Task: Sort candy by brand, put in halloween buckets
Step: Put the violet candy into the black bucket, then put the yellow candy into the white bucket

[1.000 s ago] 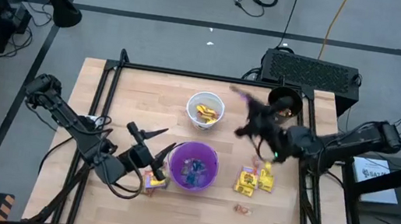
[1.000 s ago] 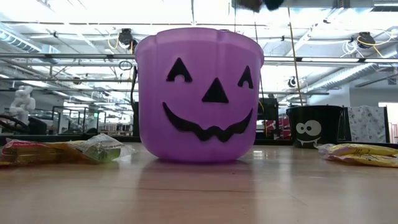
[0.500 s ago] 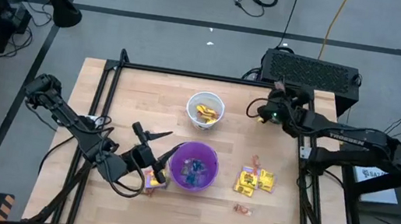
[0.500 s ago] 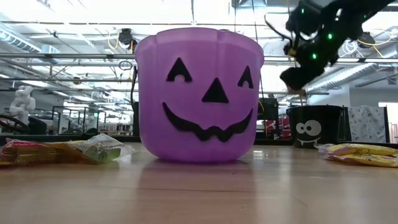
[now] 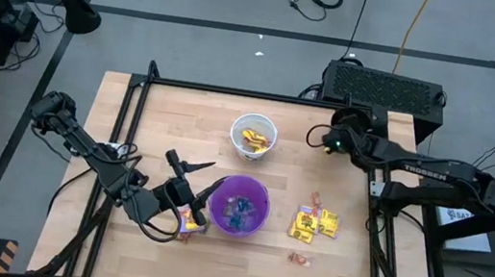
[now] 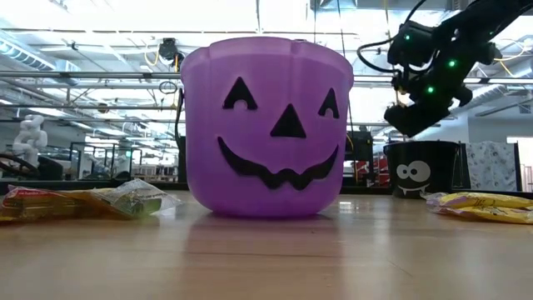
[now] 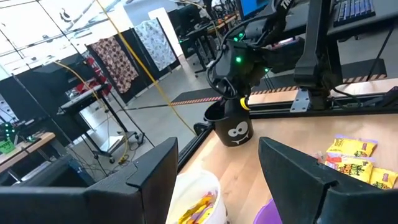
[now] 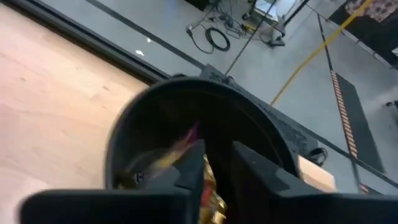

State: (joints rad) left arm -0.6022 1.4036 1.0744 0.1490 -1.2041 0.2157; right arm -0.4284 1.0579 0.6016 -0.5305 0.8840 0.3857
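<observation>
- Over at the desk's (image 5: pixel 166 98) far right corner, the right pincer (image 8: pixel 214 163) hangs right above the black bucket (image 8: pixel 186 118), fingers pointing down into its mouth.
- Its fingers are set narrow with an orange and yellow candy piece (image 8: pixel 208 180) beyond them in the bucket (the wrist view shows the wrapper through the gap).
- Inside the black bucket, a few more wrapped sweets lie at the bottom, blurred.
- From the low view, that arm shows above the black bucket's googly-eyed face (image 6: pixel 414 173), green lights lit.
- Down at the near left, the left pincer (image 5: pixel 191 177) sits just beside the purple bucket (image 5: pixel 239 205), its fingers spread wide and holding nothing.
- Right under that arm, a small pile of candy (image 5: pixel 189 222) lies touching the purple bucket's left side.
- Purple bucket holds blue-green wrappers; it stands in the middle of the desk, nearer the front edge.
- White bucket (image 5: pixel 254 136) stands behind it, yellow packets inside.
- Right of the purple bucket, a cluster of yellow packets (image 5: pixel 313 223) lies on the bare wood, with a pink-orange piece (image 5: pixel 300 258) a little nearer the front edge.
</observation>
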